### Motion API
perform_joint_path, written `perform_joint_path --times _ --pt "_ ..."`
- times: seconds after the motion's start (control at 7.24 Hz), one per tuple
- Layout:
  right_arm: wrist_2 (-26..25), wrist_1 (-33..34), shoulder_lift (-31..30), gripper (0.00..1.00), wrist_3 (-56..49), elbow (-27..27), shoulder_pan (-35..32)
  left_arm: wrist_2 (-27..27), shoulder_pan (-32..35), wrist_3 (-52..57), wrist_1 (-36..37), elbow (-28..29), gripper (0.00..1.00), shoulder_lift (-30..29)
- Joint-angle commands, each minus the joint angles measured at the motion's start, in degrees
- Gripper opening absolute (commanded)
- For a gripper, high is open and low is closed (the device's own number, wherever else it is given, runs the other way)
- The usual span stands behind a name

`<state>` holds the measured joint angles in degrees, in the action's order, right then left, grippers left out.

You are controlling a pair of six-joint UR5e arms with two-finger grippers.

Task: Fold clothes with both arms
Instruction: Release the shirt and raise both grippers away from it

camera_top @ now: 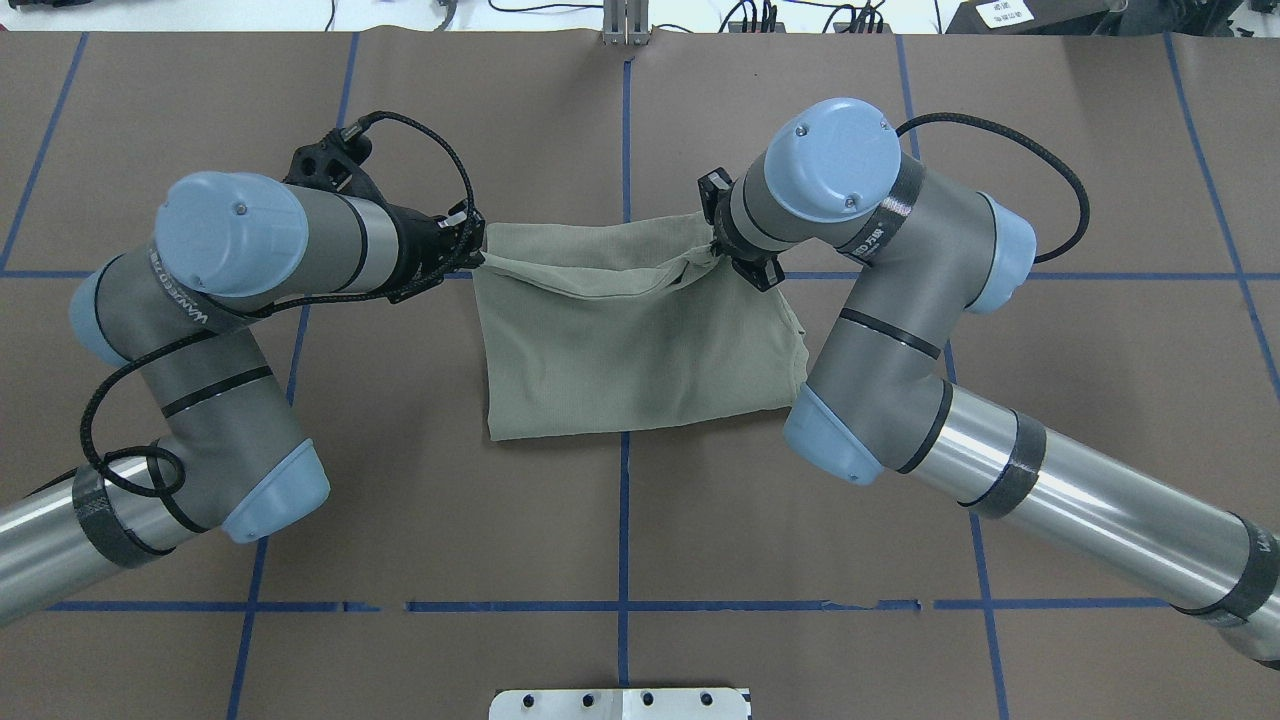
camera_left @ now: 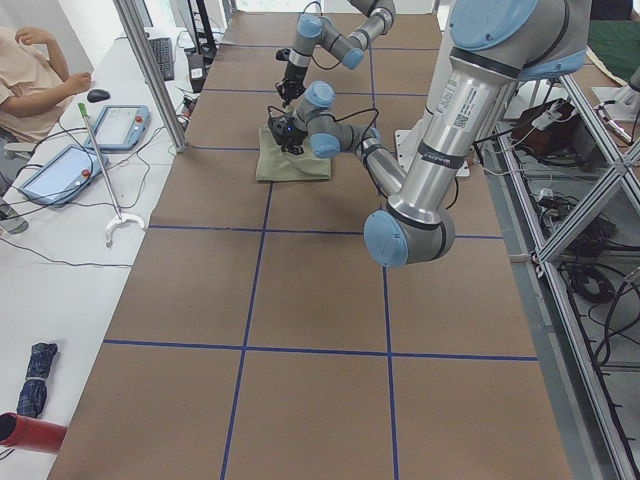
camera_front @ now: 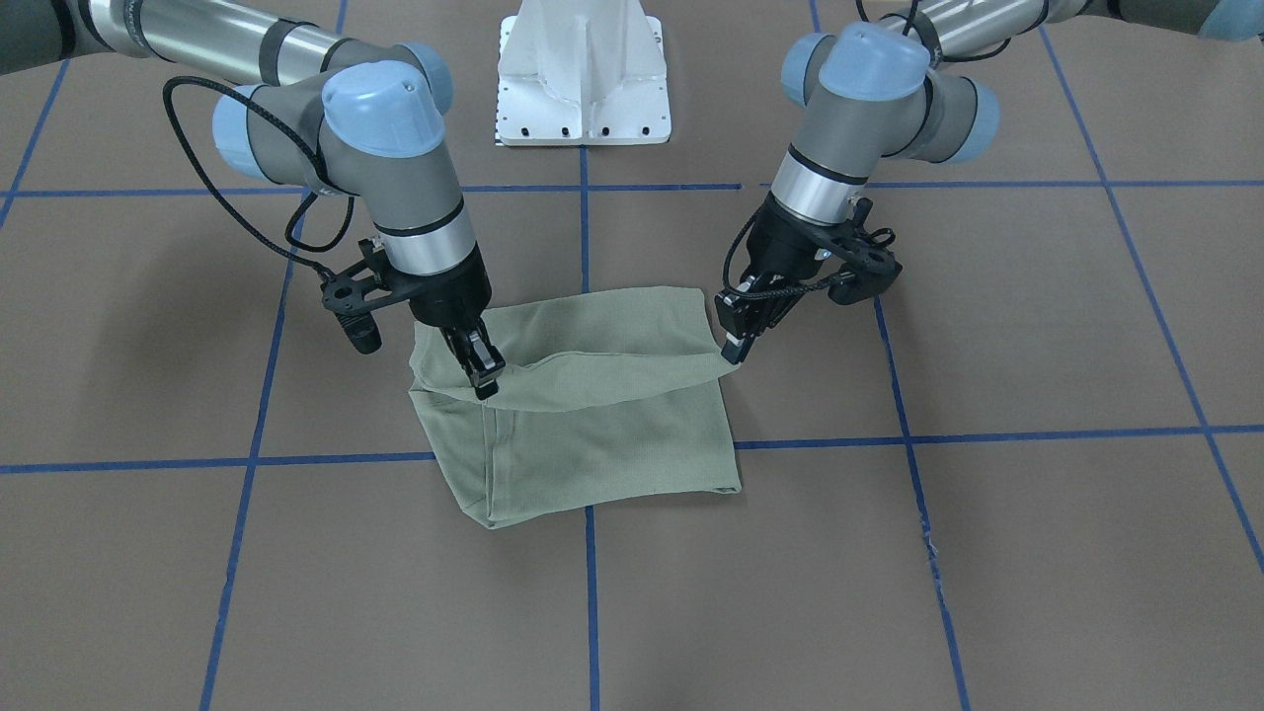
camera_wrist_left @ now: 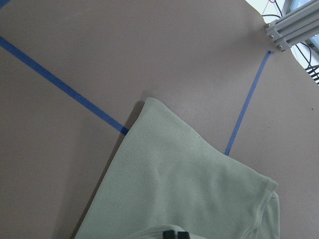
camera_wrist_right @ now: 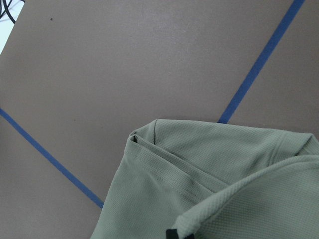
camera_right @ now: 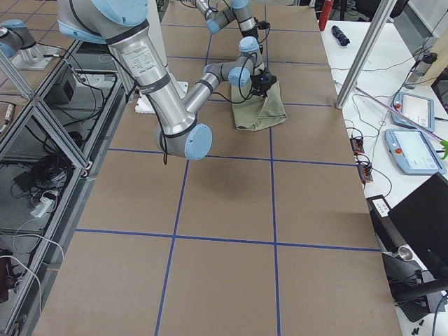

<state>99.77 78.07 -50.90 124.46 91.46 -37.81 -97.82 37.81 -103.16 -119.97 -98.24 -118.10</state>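
The pale sage-green shirt (camera_front: 602, 434) lies folded into a rough rectangle in the middle of the brown table (camera_front: 1037, 326). It also shows in the overhead view (camera_top: 630, 350). My left gripper (camera_front: 733, 353) is shut on one corner of the shirt's top layer. My right gripper (camera_front: 484, 377) is shut on the other corner. The edge between them hangs lifted as a taut fold above the lower layers. In the overhead view the left gripper (camera_top: 476, 256) and the right gripper (camera_top: 722, 250) pinch the far edge. Both wrist views show shirt fabric (camera_wrist_left: 189, 189) (camera_wrist_right: 224, 174) under the fingertips.
The white pedestal base (camera_front: 585, 84) stands at the robot's side of the table. Blue tape lines (camera_front: 588, 227) cross the brown surface. A seated person (camera_left: 30, 75) and tablets (camera_left: 120, 125) are at a side desk beyond the table's far edge.
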Motion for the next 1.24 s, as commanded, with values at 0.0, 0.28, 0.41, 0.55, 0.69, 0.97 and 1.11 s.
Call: perform_joint_path --times 0.0,0.28,0.41,0.55,0.69,0.97,1.11 --pt "0.1 -0.2 3.4 0.00 -1.2 -5.8 -0.9 0.0 1.5 1.6 -2.3 7.0 0.00 -3.9" --pt "0.2 -2.6 7.0 0.01 -2.9 -12.6 -2.2 0.1 3.1 4.6 -6.7 15.1 0.00 -6.4" --pt "1.4 -9.0 7.4 0.27 -4.0 -17.7 -3.7 0.3 4.2 7.7 -10.7 21.0 0.00 -7.6" --pt "2.3 -11.0 7.7 0.99 -9.7 -20.5 -4.6 0.8 4.6 10.8 -14.8 25.7 0.99 -8.1" --pt "2.2 -11.3 7.6 1.00 -18.4 -23.3 -5.5 0.7 6.1 12.1 -15.3 25.9 1.00 -8.0" --pt "7.7 -11.4 5.2 1.00 -28.6 -23.1 -11.9 0.3 6.2 12.8 -15.5 25.6 1.00 -7.9" --pt "9.3 -11.3 4.7 1.00 -31.0 -22.9 -12.8 -0.3 6.7 14.5 -15.3 25.1 1.00 -7.7"
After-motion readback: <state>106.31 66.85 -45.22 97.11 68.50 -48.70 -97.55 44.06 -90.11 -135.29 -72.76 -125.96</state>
